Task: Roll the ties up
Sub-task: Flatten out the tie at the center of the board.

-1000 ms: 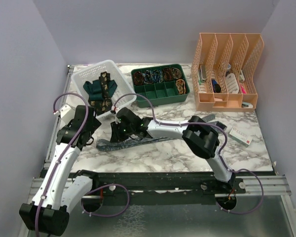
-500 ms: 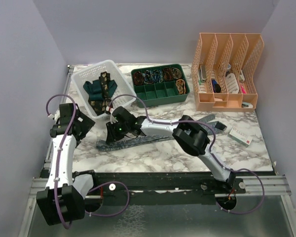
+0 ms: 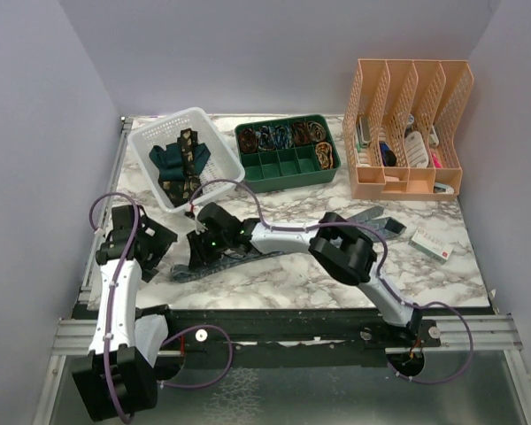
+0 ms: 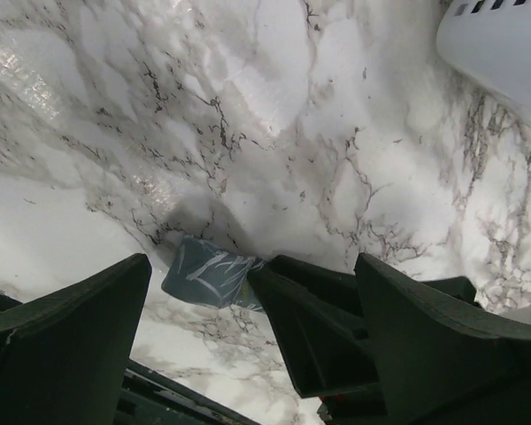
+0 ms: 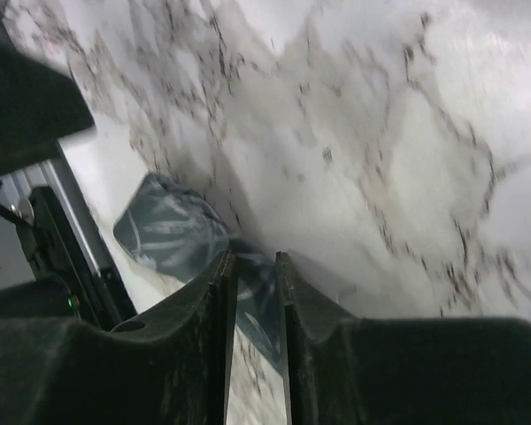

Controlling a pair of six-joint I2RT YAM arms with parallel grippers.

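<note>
Right gripper (image 5: 255, 266): closed to a narrow slit on the blue-grey tie (image 3: 248, 257) close to its left end. Fabric is seen in the slit from the right wrist view.
Left gripper (image 3: 162, 246): fingers spread wide, nothing held. It is hung just left of the tie's end, low over the marble table (image 3: 336, 276).
Blue-grey tie: laid flat on the table, stretched from near left toward right rear. Its left end lies between the two grippers.
Other ties: the dark teal tie (image 3: 166, 159) and the black-brown tie (image 3: 189, 159) with gold pattern are bunched together in the white basket (image 3: 150, 133) at rear left.
Also recorded: green compartment tray (image 3: 288, 168) beside the basket, and orange file organiser (image 3: 407, 88) at rear right.
</note>
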